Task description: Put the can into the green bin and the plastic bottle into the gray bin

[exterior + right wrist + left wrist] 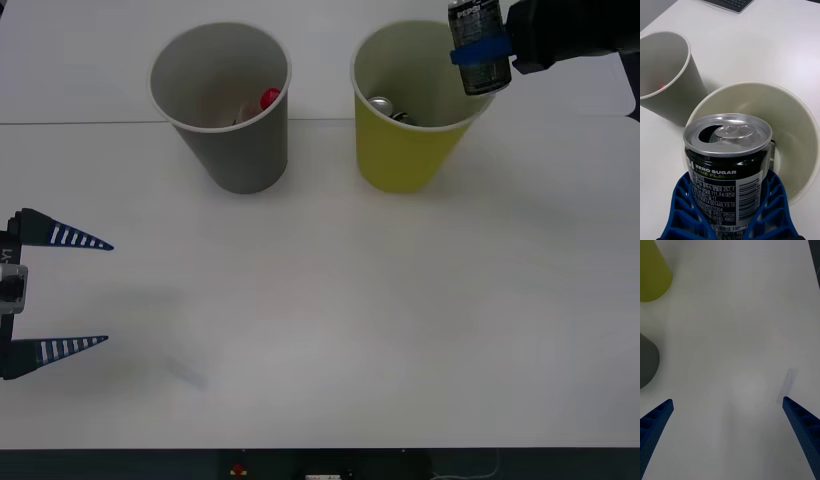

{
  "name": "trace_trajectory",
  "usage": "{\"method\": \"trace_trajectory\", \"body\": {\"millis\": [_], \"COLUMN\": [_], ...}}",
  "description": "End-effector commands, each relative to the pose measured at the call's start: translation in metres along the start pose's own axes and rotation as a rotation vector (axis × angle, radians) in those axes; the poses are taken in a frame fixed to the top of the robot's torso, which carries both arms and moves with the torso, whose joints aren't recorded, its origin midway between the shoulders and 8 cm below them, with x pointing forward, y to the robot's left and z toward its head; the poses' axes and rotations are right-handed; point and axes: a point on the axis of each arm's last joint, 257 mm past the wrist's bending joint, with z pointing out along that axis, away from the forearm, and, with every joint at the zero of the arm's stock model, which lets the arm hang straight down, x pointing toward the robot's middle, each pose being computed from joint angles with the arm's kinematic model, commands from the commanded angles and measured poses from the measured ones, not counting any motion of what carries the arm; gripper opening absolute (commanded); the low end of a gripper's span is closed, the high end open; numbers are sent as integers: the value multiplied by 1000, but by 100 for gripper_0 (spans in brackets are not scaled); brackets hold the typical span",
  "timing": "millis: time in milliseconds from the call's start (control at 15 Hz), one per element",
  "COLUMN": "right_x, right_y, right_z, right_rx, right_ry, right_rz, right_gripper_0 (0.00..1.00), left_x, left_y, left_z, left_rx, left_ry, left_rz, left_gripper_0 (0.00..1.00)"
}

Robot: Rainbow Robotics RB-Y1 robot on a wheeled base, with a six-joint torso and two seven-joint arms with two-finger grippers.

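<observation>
Closest to your lens, the can stood upright, clamped in your right claw directly over the far-right rim of the green bin, so release still needed a move left over the opening, while your left claw waited open over the desk.
</observation>
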Motion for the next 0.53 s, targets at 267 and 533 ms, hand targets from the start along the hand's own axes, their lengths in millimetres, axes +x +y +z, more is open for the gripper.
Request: {"method": "trace_trajectory", "body": {"millis": [267,533], "right_x": [-20,-22], "right_y": [-12,-11], "right_z": [41,49], "right_rx": [14,21], "right_ry": [39,43], "right_rz": [18,9], "right_gripper_0": [0,5], "left_x": [0,0], "left_y": [0,0], "left_z": [0,0], "left_rx": [0,0], "left_ry": [0,0], "left_rz": [0,0], "left_gripper_0": [100,100]}}
